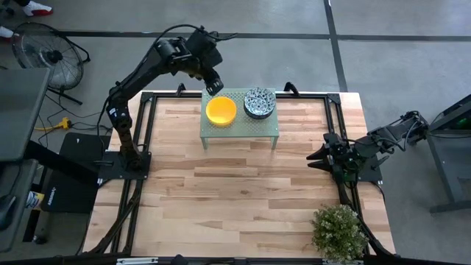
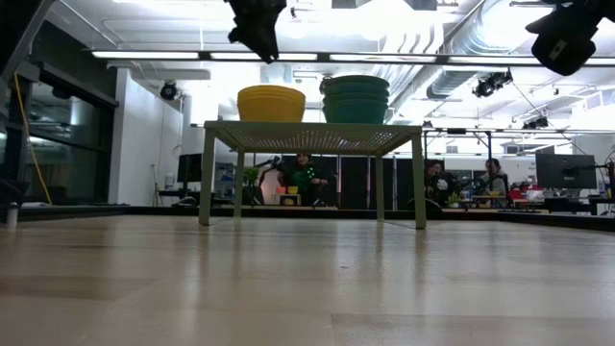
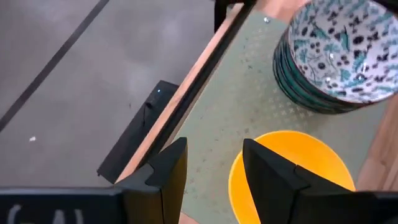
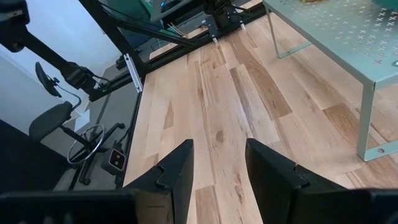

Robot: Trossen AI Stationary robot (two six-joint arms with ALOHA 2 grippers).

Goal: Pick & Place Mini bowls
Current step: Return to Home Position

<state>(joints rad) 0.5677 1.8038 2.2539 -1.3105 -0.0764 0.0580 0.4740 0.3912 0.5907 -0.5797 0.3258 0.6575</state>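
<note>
Two stacks of mini bowls stand on the pale green perforated rack (image 1: 240,126) at the table's far side: plain yellow ones (image 1: 221,110) (image 2: 271,103) on the left, and patterned ones, teal outside (image 1: 259,103) (image 2: 356,99), on the right. My left gripper (image 1: 214,84) (image 2: 258,29) hangs open above the rack's far left corner, just beyond the yellow stack's far rim. In the left wrist view its fingers (image 3: 214,171) frame bare rack beside the yellow bowl (image 3: 298,168), with the patterned stack (image 3: 339,53) farther off. My right gripper (image 1: 316,156) (image 4: 217,165) waits open at the table's right edge.
The rack (image 2: 312,136) stands on thin legs, two of which show in the right wrist view (image 4: 368,127). A potted plant (image 1: 339,232) sits at the near right corner. Bare wood (image 1: 235,191) fills the table's middle and near side. People sit in the room behind (image 2: 304,176).
</note>
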